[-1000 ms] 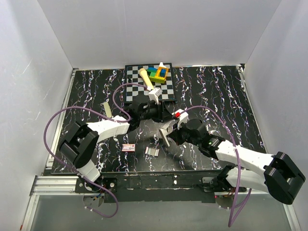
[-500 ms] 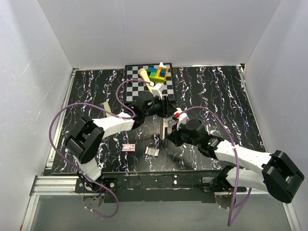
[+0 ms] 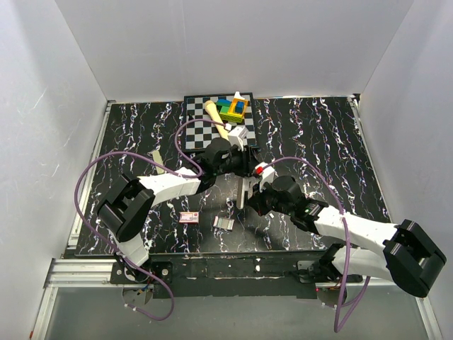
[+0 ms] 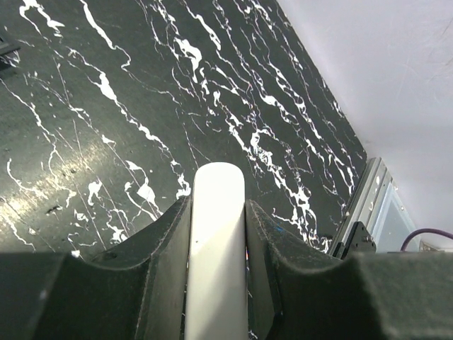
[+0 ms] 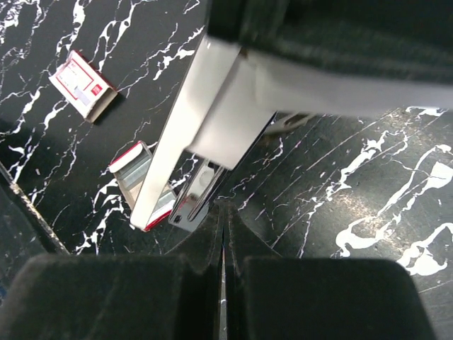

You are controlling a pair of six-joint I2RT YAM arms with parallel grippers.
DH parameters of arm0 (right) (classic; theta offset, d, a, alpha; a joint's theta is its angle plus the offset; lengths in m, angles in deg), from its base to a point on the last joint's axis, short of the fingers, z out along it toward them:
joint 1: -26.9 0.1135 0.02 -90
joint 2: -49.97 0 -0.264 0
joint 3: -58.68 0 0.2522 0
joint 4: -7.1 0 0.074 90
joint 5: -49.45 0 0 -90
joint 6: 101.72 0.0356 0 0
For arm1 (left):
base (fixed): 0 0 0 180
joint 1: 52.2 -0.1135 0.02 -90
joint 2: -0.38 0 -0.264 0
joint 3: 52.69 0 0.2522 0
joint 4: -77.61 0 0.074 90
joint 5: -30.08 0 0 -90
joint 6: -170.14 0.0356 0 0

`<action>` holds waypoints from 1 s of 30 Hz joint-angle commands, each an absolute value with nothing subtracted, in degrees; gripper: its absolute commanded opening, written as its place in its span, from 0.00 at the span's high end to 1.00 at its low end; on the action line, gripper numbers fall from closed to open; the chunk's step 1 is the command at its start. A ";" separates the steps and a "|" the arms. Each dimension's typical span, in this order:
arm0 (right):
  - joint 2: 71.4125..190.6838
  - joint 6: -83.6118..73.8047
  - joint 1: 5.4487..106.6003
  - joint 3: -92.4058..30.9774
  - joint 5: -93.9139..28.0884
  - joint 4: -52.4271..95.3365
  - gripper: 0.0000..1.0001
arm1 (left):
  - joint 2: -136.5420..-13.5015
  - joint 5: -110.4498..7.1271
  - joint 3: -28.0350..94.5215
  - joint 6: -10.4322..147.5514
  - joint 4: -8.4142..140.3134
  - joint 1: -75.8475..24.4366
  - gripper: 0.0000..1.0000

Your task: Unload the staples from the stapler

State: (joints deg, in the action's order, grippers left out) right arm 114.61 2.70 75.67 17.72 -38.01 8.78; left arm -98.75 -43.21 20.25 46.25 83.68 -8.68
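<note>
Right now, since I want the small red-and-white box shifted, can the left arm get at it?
Probably not as is: the left pincer is shut on the white stapler, though the box lies uncovered on the table.

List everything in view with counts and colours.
stapler: 1, white with silver magazine, mid-table
box: 1, red-and-white, near edge
silver-red item: 1, right of box; can't identify
strip: 1, pale, left side
checkerboard: 1, black-white, far centre
blocks: several, green/blue/yellow/orange, on checkerboard
stick: 1, tan, on checkerboard
table: 1, black marbled
left gripper: shut on stapler
right gripper: shut, tips by magazine
</note>
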 commanded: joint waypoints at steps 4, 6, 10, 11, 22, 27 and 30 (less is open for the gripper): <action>113.78 -1.43 76.03 13.72 -40.11 8.64 0.99 | -97.61 -45.42 21.89 49.64 78.79 -5.89 1.00; 113.86 -1.79 75.77 13.28 -40.11 8.38 0.99 | -97.53 -45.77 22.16 50.52 77.04 -5.45 1.00; 114.92 -1.61 75.68 13.02 -38.89 6.80 0.99 | -96.91 -46.30 22.77 51.13 75.36 -5.27 1.00; 115.18 -1.26 75.68 13.28 -38.54 6.27 0.99 | -97.08 -46.47 23.21 51.40 74.66 -5.27 1.00; 113.43 -0.38 75.68 14.60 -39.06 6.18 0.99 | -95.51 -46.65 24.27 52.98 72.20 -5.18 1.00; 110.53 -1.08 75.68 14.33 -40.29 9.60 0.99 | -92.52 -46.21 25.32 54.65 69.12 -5.18 1.00; 109.56 -1.43 75.68 14.42 -42.66 11.10 0.99 | -90.76 -44.72 25.76 55.00 67.80 -5.18 1.00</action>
State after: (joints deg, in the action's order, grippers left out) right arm 111.79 -0.98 75.65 15.99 -40.52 10.97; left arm -96.67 -45.97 22.50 53.70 68.86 -5.57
